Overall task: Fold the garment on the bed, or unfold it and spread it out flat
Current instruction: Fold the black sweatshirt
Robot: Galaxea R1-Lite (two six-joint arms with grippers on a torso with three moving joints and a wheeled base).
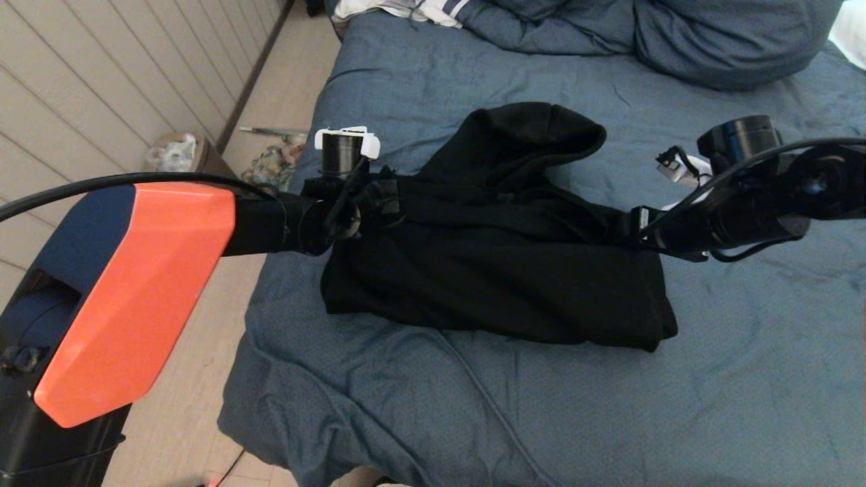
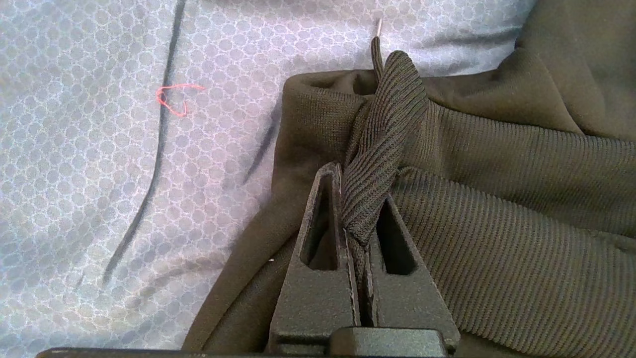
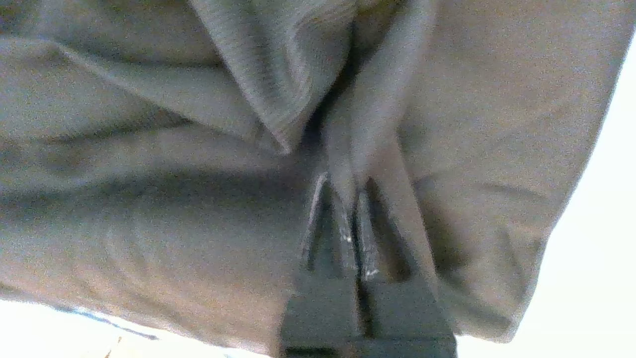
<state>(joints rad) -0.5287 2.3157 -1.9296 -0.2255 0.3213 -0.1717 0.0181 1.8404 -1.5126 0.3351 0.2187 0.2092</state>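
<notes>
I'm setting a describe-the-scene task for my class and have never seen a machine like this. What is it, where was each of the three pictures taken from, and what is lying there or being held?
It is a robot with two arms, each ending in a two-fingered gripper. The wide picture comes from a camera on its head, looking down at a bed under a blue duvet. The other two come from cameras on the wrists, just behind the fingers.

On the bed lies a black hooded garment, bunched and partly folded. Blue pillows and a white striped cloth sit at the far end.

The left gripper is shut on a ribbed edge of the garment, clear in the left wrist view. The right gripper is shut on a fold of the same garment at its other side. So both arms hold it, one at each end.
</notes>
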